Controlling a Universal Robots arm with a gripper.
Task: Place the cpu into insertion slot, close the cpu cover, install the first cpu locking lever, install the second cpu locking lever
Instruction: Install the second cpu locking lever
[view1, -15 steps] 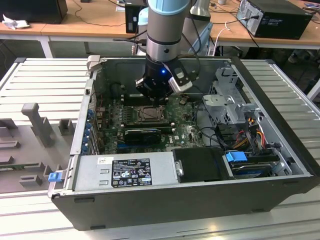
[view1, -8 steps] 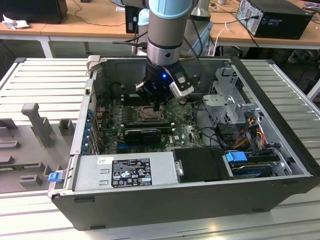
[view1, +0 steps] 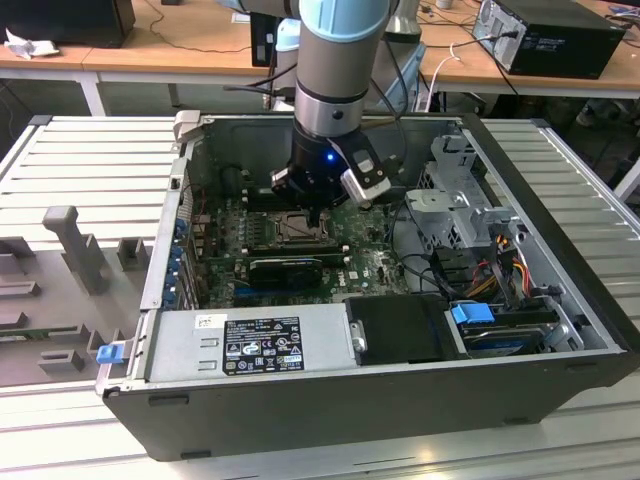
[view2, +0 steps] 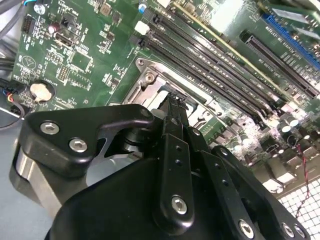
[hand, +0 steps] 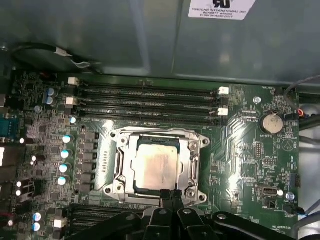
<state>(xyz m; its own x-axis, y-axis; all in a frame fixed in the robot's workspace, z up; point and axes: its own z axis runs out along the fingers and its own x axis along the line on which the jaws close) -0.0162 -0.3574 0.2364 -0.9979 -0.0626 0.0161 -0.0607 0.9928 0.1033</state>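
The cpu (hand: 156, 165) lies flat in the insertion slot (hand: 116, 188) on the green board, its pale metal face showing through the cut-out of the cpu cover (hand: 193, 161). That silvery cover lies down over the chip. My gripper (hand: 170, 194) is shut, its two black fingertips pressed together at the socket's edge with nothing seen between them. In the second wrist view the gripper (view2: 175, 102) comes down on the rim of the insertion slot (view2: 149, 80). In the exterior view the gripper (view1: 318, 215) hangs from the arm over the insertion slot (view1: 296, 228) inside the open case. I can make out the locking levers.
Long black memory slots (hand: 150, 102) run beside the socket, and a coin battery (hand: 273, 121) sits on the board. In the case are a black card (view1: 285, 268), a grey power supply (view1: 250, 345), a metal drive cage (view1: 465, 200) and loose cables (view1: 500, 250).
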